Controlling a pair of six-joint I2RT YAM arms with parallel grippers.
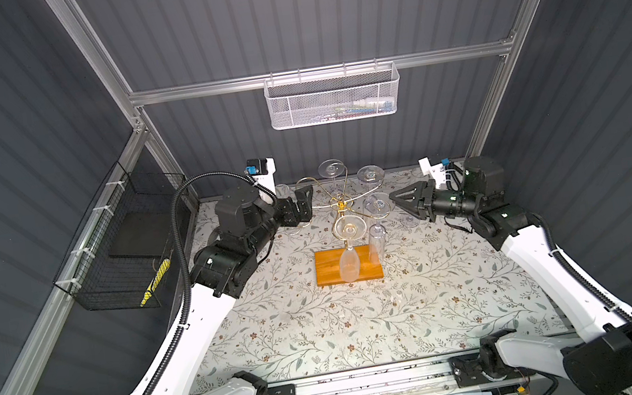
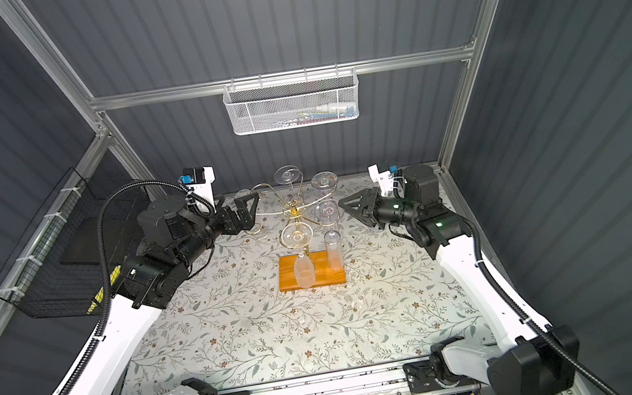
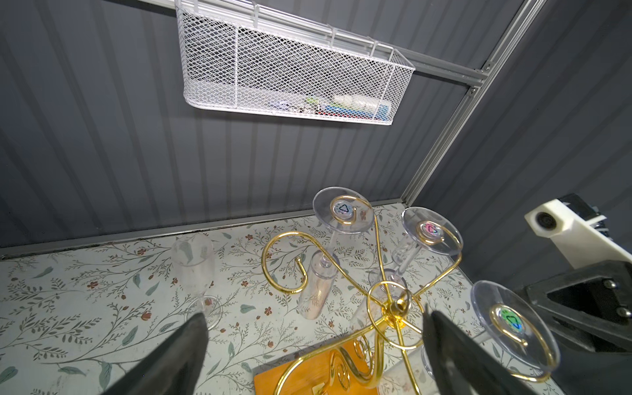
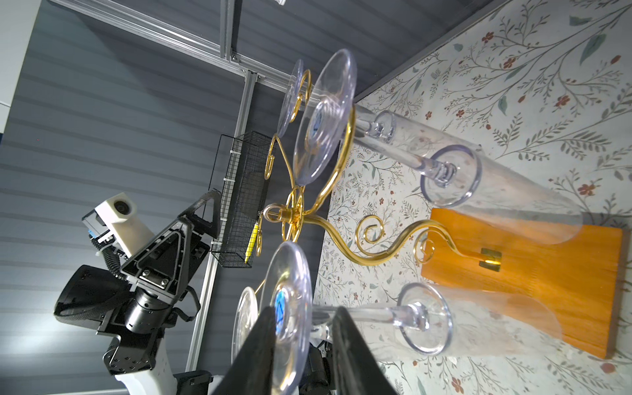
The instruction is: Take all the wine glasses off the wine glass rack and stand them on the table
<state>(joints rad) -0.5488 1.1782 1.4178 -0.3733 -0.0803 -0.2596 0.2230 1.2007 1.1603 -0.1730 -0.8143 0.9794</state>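
Observation:
The gold wine glass rack [image 1: 342, 203] [image 2: 294, 210] stands on its orange wooden base [image 1: 328, 270] mid-table, with several clear glasses hanging upside down from its arms. My right gripper [image 4: 306, 313] [image 1: 392, 196] is at the right-hand wine glass [image 4: 290, 290] [image 1: 377, 203] [image 3: 509, 321]. One finger lies against the flat top of the foot and the other stands on the stem side, with a small gap showing. My left gripper [image 3: 314, 342] [image 1: 305, 206] stands wide open left of the rack's hub [image 3: 393, 304], holding nothing.
A clear glass [image 3: 193, 263] stands upright on the floral cloth behind the left gripper. A white mesh basket [image 1: 334, 97] hangs on the back rail. A black wire basket [image 1: 124, 250] hangs on the left wall. The left arm's wrist is close to the rack's left arms.

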